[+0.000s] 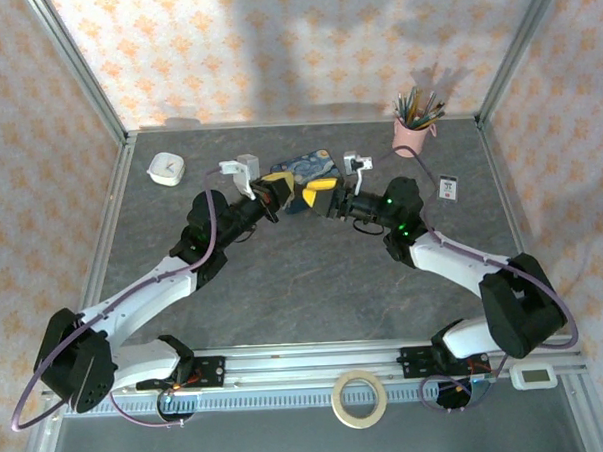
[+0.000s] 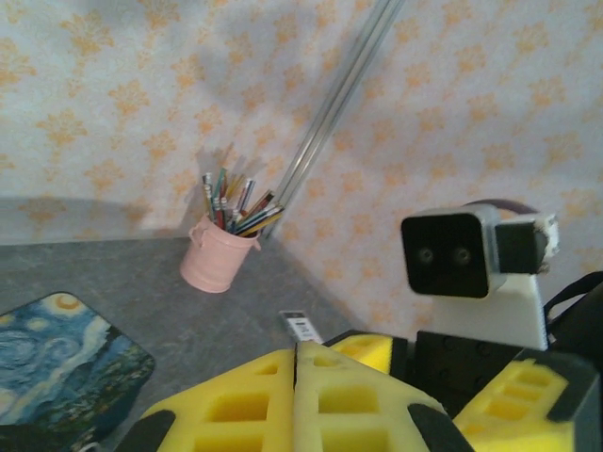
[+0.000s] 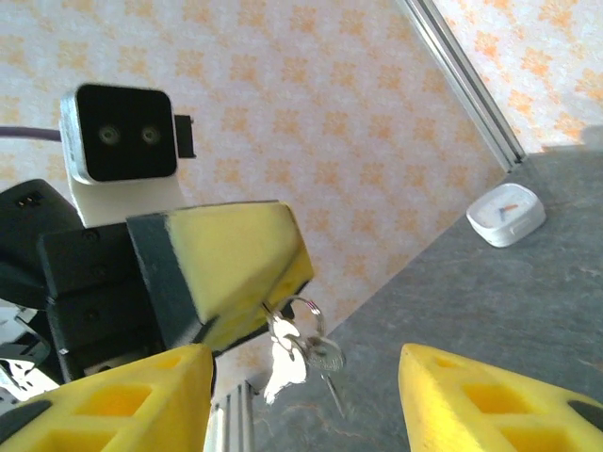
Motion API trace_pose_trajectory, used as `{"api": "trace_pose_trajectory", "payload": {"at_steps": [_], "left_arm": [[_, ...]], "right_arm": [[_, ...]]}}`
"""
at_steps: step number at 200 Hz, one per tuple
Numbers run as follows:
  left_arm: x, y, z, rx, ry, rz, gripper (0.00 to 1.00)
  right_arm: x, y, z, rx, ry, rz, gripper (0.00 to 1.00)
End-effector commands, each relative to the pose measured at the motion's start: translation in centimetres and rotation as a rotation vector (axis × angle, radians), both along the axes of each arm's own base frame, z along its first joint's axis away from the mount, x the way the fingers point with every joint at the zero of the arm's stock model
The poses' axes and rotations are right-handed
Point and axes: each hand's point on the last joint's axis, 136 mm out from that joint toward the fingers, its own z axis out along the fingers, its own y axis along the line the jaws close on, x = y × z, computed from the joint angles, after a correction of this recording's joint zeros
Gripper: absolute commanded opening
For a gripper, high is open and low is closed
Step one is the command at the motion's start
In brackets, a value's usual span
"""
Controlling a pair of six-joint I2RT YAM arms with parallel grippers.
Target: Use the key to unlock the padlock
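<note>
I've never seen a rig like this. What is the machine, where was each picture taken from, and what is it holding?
Two robot arms stand bolted to a grey table. One picture looks down from above; the other two come from a camera on each wrist. The left pincer is shut, with keys dangling from it on a ring; the right pincer is open. On the table are a blue painted box and a pink pencil cup; a tape roll lies near the bases.

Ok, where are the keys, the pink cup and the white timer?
keys (image 3: 283,369): right wrist view, on the pale key's blade.
pink cup (image 2: 219,262): left wrist view, on its side wall.
timer (image 3: 506,215): right wrist view, on its top face.
</note>
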Motion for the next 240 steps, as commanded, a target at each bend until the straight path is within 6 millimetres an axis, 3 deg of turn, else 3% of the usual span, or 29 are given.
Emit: {"api": "trace_pose_trajectory", "payload": {"at_steps": [1, 16, 34, 61, 103, 167, 240], "left_arm": [[0.1, 1.0, 1.0, 0.128, -0.068, 0.077, 0.00], [0.4, 1.6, 0.7, 0.200, -0.067, 0.141, 0.00], [2.1, 4.2, 0.1, 0.278, -0.013, 0.322, 0.00], [4.7, 5.7, -2.9, 0.465, 0.166, 0.455, 0.00], [5.8, 8.7, -5.0, 0.563, 0.253, 0.649, 0.00], [5.4, 3.9, -2.4, 0.309, 0.278, 0.408, 0.00], [3.2, -0.6, -0.1, 0.096, 0.240, 0.131, 0.00]], "right_arm": [[-0.4, -0.2, 2.4, 0.082, -0.051, 0.027, 0.54], [-0.1, -0.1, 2.5, 0.090, -0.047, 0.021, 0.53], [0.3, -0.1, 2.2, 0.086, -0.039, 0.008, 0.52], [1.1, 0.1, 1.5, 0.070, -0.015, -0.016, 0.51], [2.0, 0.3, 0.1, 0.045, 0.025, -0.035, 0.51], [1.9, 0.9, -0.6, 0.060, 0.057, 0.009, 0.44], [1.6, 1.3, -0.2, 0.098, 0.033, 0.049, 0.43]]}}
